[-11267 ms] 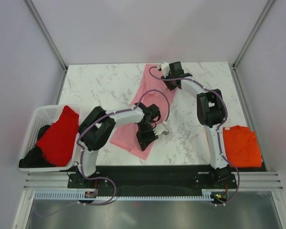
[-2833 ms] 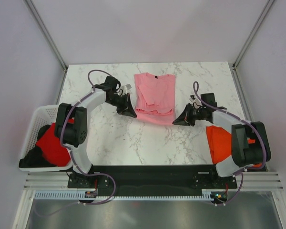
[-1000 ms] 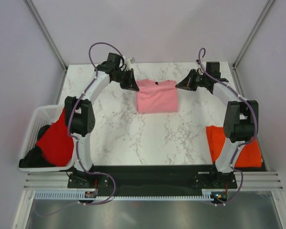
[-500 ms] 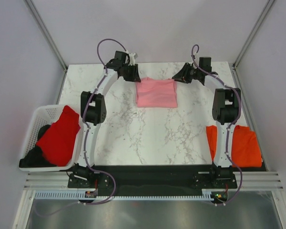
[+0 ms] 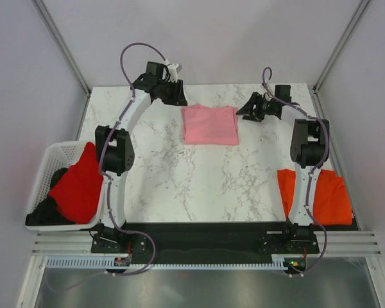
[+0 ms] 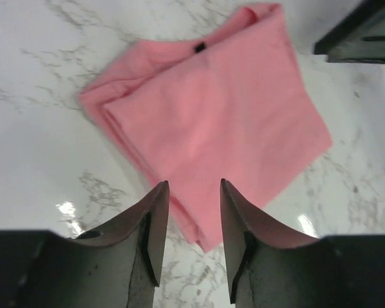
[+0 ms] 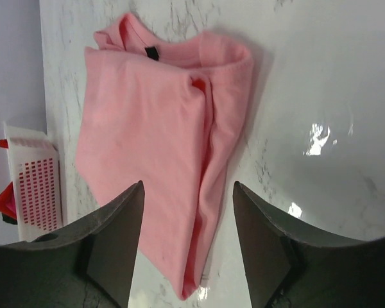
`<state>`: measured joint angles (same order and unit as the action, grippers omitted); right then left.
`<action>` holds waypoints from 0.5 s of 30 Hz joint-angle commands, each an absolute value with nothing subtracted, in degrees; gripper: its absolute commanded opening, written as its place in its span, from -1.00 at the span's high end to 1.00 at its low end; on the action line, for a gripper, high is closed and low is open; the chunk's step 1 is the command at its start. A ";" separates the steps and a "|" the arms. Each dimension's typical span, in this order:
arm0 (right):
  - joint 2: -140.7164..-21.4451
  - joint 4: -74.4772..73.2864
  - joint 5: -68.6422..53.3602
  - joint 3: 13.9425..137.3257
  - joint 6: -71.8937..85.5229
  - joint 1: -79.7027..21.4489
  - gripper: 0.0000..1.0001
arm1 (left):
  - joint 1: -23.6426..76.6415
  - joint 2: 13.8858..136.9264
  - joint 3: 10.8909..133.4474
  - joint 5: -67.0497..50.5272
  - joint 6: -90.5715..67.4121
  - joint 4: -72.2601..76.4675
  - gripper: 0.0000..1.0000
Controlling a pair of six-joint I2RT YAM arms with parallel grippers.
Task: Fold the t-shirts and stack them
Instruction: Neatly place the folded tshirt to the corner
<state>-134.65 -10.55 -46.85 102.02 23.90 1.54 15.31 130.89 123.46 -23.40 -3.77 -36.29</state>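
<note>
1. Two tools flank the folded pink t-shirt [image 5: 210, 125], which lies flat at the far middle of the table [image 5: 179, 179]. The left tool [image 5: 179, 101] is off its far-left corner and the right tool [image 5: 244, 113] off its far-right corner.
2. Both tools have their jaws parted and empty, clear of the cloth.
3. We judge stacking comes next: the orange t-shirt [image 5: 324, 196] lies at the near right edge beside the right arm's base, so the right arm is nearer.
4. One red t-shirt [image 5: 77, 186] sits in the basket [image 5: 51, 157] at near left, on the left arm's side.
</note>
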 commanded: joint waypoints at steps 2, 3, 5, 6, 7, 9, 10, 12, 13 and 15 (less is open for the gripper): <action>-134.82 -12.39 -52.99 100.37 20.92 1.67 -0.32 | 16.08 129.37 119.36 -42.86 -1.41 -40.16 0.15; -135.96 -12.48 -53.69 100.63 21.00 1.67 -0.35 | 16.35 129.64 117.88 -46.37 -1.41 -40.34 0.16; -136.93 -12.65 -54.05 101.34 21.44 1.67 -0.66 | 17.22 130.43 116.72 -47.63 -1.32 -41.04 0.17; -137.80 -12.57 -54.75 101.42 21.62 1.67 -0.67 | 17.49 131.39 116.20 -48.33 -1.14 -41.31 0.17; -138.25 -12.66 -54.76 101.69 21.62 1.58 -0.68 | 17.75 132.27 116.02 -49.12 -1.23 -41.57 0.18; -139.12 -12.92 -54.67 101.52 21.45 1.58 -0.68 | 18.02 134.54 116.19 -50.01 -1.67 -41.57 0.20; -139.48 -13.09 -54.32 101.34 21.36 1.58 -0.68 | 18.19 135.34 116.45 -49.92 -2.10 -41.57 0.21; -140.18 -13.62 -53.97 100.99 21.53 1.58 -0.67 | 18.37 137.45 117.33 -49.66 -2.20 -41.57 0.22; -140.27 -13.62 -53.36 100.38 21.53 1.58 -0.67 | 18.63 138.07 117.59 -49.31 -2.28 -41.57 0.23; -140.53 -14.06 -53.09 99.67 21.53 1.32 -0.65 | 18.81 139.65 118.21 -48.69 -2.72 -41.66 0.22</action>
